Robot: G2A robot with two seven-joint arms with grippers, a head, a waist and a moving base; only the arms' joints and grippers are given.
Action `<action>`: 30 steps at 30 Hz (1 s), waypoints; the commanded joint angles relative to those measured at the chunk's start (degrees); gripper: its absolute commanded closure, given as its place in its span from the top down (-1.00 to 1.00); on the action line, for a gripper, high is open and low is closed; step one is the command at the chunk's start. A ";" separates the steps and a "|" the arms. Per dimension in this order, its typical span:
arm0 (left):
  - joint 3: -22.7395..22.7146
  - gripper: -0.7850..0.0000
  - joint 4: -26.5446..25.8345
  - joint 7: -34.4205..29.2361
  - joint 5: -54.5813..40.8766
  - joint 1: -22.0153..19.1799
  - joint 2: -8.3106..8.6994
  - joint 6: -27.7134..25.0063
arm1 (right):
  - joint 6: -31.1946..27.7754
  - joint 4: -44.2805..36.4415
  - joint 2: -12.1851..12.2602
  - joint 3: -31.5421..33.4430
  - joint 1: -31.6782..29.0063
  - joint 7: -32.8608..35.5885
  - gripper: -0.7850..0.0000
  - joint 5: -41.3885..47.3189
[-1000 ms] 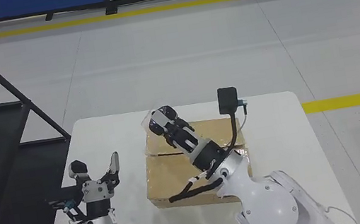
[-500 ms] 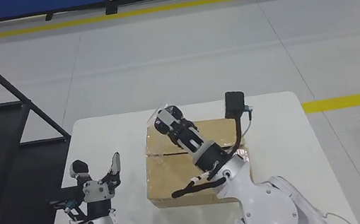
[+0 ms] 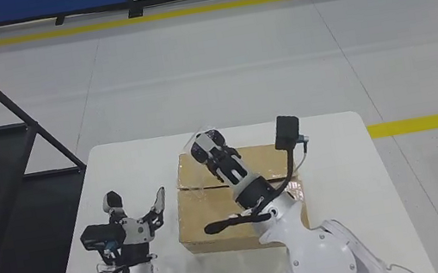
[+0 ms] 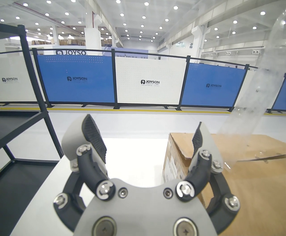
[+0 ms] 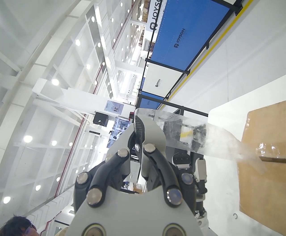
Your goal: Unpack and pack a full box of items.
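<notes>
The cardboard box (image 3: 207,221) lies just beside the spread, empty left gripper (image 4: 145,131) and under the right gripper (image 5: 137,125), which pinches a clear tape strip (image 5: 201,138) stretching lengthwise from its fingertips down to the box top.

The hall is lit brightly by many round ceiling lamps (image 4: 146,3). The straight fence (image 4: 149,78) is seen curved in the left wrist view.

The box (image 3: 198,218) is matt brown cardboard, the tape (image 5: 201,134) clear glossy film, the table (image 3: 338,169) smooth white — and the left gripper (image 4: 145,125) shows dull grey metal with black ribbed pads (image 4: 93,136)
</notes>
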 commanded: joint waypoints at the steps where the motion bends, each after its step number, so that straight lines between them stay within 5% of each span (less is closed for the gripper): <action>1: 0.72 1.00 0.43 -0.41 1.58 -0.35 -0.05 0.45 | 0.14 -0.08 -0.17 0.04 -0.28 -0.30 -1.00 -0.08; 30: 6.53 1.00 5.24 -4.80 9.31 -5.64 -1.07 2.89 | 0.16 -6.59 -1.45 3.55 -11.15 -5.21 -1.00 -1.50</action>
